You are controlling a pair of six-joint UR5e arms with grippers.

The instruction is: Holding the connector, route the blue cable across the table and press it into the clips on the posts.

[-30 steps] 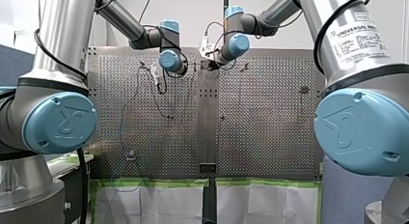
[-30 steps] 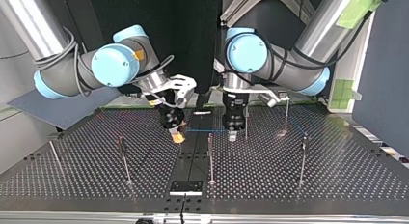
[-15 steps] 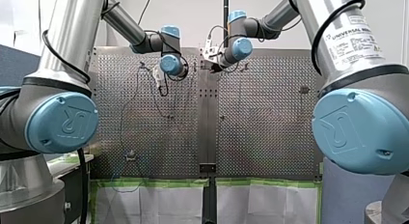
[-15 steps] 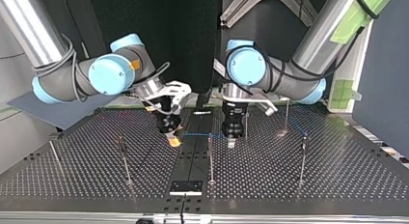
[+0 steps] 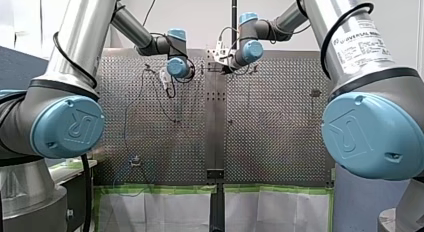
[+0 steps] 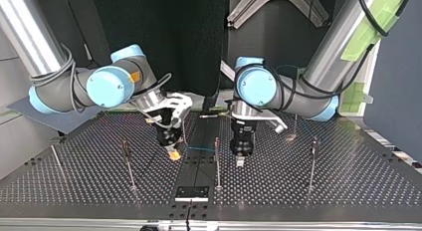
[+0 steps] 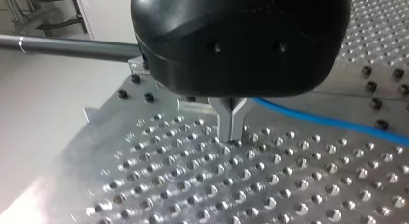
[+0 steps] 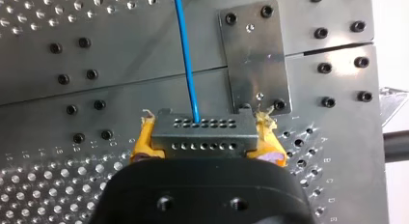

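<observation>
As right fingers (image 8: 143,140) pinch the connector (image 8: 205,133), cable (image 8: 186,55) runs ahead

— How did my left gripper (image 7: 231,131) look from its own wrist?

— Black housing, metal jaws pressed together, tips right at the perforated bench (image 7: 193,185). Whether they touched it, I couldn't tell.

— And the blue cable (image 7: 328,120)?

— It came out from behind the jaws and ran off low across the bench. A dark bar (image 7: 72,48) lay beyond the bench's edge.

table (image 8: 120,55): brushed metal | blue cable (image 8: 188,60): smooth plastic | connector (image 8: 205,134): matt grey metal
</observation>
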